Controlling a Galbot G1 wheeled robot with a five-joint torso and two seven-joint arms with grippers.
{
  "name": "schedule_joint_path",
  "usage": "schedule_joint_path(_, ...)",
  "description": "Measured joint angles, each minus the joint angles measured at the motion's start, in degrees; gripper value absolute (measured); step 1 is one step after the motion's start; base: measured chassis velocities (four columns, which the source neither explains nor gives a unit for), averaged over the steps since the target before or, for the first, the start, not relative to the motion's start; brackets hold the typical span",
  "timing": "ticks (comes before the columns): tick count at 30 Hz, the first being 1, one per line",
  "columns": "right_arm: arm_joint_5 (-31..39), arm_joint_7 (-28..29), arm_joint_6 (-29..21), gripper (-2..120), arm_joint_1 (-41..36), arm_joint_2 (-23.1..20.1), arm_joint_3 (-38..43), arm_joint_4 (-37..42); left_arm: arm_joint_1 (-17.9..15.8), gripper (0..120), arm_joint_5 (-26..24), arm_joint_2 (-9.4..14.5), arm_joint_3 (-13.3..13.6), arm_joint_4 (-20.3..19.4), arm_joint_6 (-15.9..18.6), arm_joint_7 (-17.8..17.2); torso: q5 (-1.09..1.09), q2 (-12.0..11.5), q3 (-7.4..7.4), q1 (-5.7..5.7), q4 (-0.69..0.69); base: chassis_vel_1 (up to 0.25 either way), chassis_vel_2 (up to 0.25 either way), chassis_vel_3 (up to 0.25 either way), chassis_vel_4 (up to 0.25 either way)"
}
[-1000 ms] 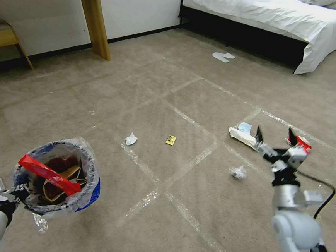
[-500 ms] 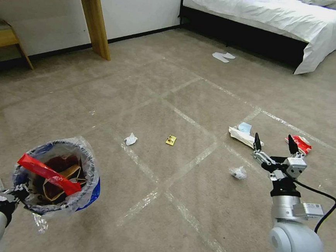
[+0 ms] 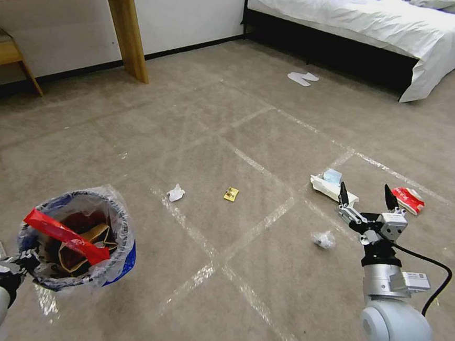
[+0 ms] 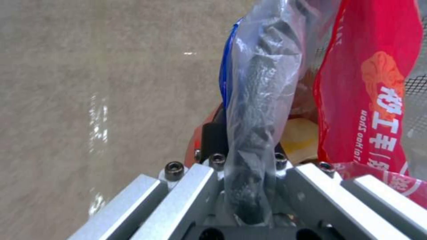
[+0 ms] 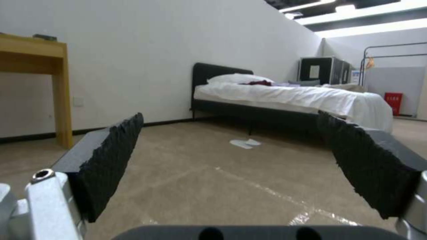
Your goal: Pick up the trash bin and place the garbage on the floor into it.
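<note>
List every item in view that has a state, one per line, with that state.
trash bin: lifted, holding a red wrapper and brown bag
left hand: shut on the bin's rim
right hand: open, empty
white packet: on the floor
red-white packet: on the floor
tissue: crumpled, on the floor

The left gripper (image 4: 249, 186) clamps the bag-lined rim of the small blue trash bin (image 4: 209, 133). Just beyond its fingers a red printed wrapper strip (image 4: 369, 100) lies inside, over brown paper (image 4: 302, 140).
</note>
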Motion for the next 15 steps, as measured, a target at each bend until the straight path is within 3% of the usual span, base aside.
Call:
schedule_joint_path(10,-0.02,0.14,0.85,99,0.12,0.04,-0.55,-0.55,0.17,0,0.36,-0.28,-0.04,0.02,-0.19,0.17,0.02,0.0,0.0,0.01,0.0,-0.184,0.194,0.182,-0.189)
schedule_joint_path(15,0.03,0.3,1.23,99,0.25,0.0,-0.89,-0.84,0.18,0,0.65,-0.42,-0.04,0.08,-0.28,0.33,0.01,0.0,0.0,0.01,0.0,-0.088,0.075,0.085,-0.086)
